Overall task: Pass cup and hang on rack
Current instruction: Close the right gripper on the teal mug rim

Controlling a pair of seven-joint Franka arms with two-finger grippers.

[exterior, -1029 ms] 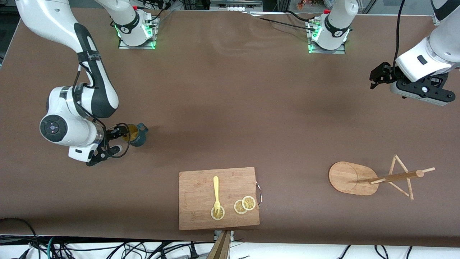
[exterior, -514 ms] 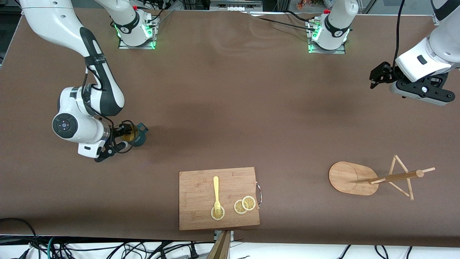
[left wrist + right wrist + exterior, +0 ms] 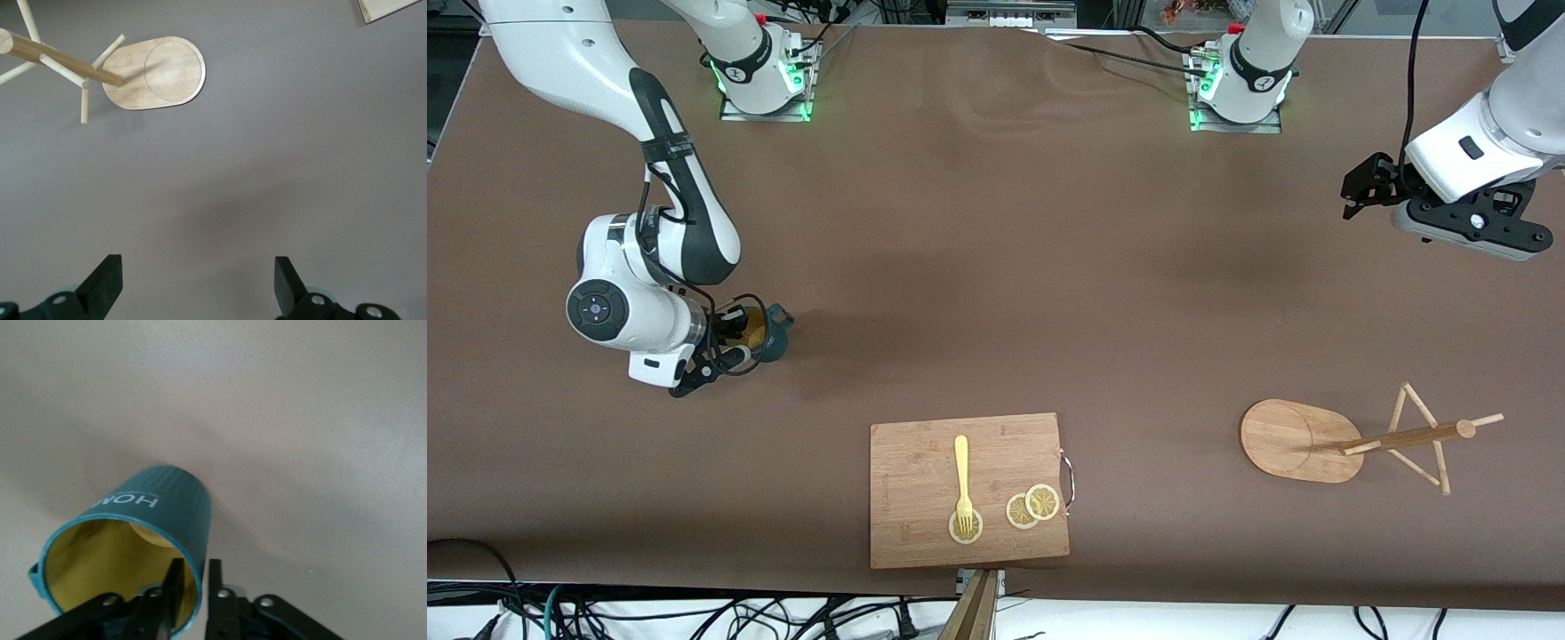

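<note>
Looking at the rack point(image 3: 1352, 440), we are seeing pale bamboo, standing toward the left arm's end, our left gripper point(image 3: 193, 287) waiting spread wide above bare table. Our right wrist view is revealing the teal cup point(image 3: 133, 540), our right gripper point(image 3: 193, 577) pinching its rim.

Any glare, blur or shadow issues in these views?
Front view: even light, soft arm shadows on the table, green glow at both bases. Right wrist view: cup sharp enough to read lettering, right gripper slightly soft. Left wrist view: rack sharp, left gripper dark, no glare.
</note>
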